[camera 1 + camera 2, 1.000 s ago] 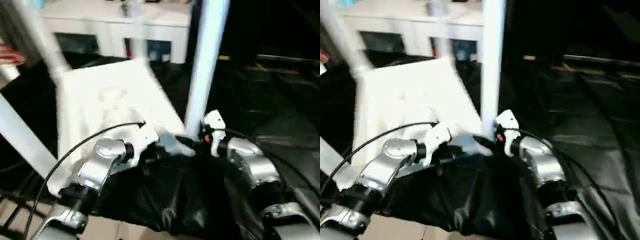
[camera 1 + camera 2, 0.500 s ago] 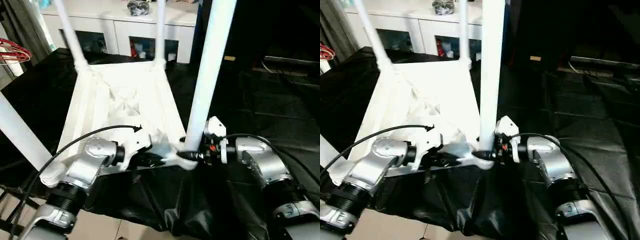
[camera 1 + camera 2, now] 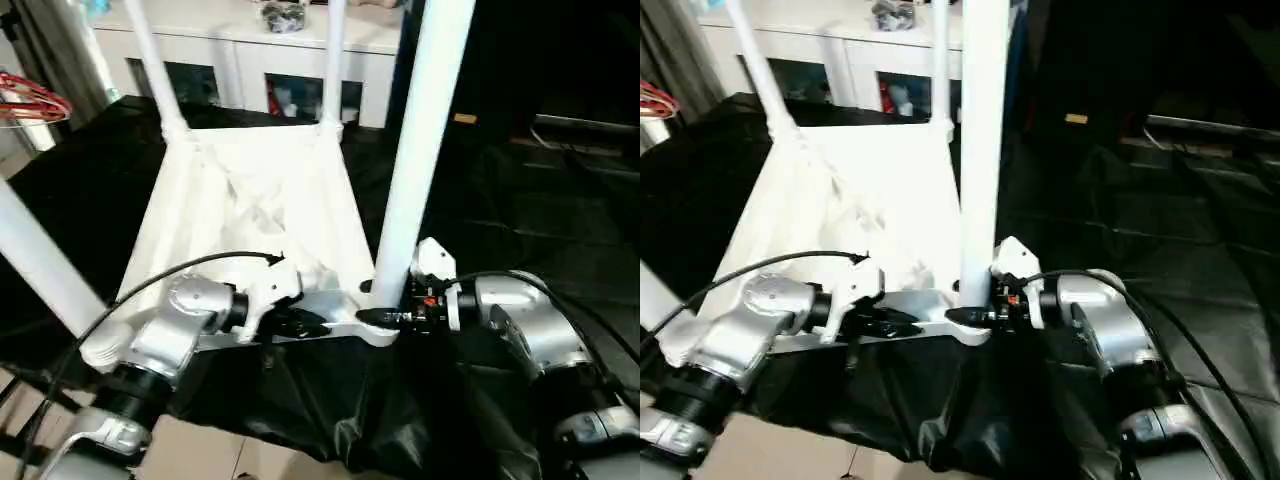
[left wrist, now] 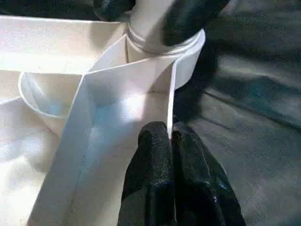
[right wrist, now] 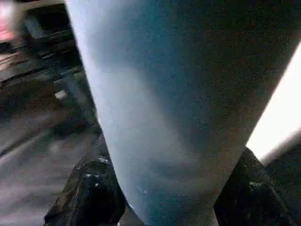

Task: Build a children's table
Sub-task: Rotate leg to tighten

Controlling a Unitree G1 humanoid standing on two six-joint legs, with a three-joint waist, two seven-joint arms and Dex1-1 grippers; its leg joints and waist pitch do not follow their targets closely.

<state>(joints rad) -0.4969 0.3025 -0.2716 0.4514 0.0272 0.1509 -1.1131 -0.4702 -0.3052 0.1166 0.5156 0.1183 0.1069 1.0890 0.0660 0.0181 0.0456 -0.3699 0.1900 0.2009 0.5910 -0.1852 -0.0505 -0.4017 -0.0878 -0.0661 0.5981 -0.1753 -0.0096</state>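
Up close from the left wrist, left claw [image 4: 171, 141] pinched shut on tabletop [image 3: 250, 200] rim; from the head, right claw [image 3: 385, 318] clasping near leg [image 3: 415, 150].

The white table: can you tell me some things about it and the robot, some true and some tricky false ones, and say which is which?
1. The tabletop lies upside down on the black cloth. True.
2. None of the legs is in its socket yet. False: four legs stand up from the corners, such as the near right leg.
3. The right gripper has its jaws around the bottom of that near right leg. True.
4. The left gripper holds a red ball. False: its jaws pinch the thin edge of the tabletop.
5. A white cabinet stands behind the table. True.
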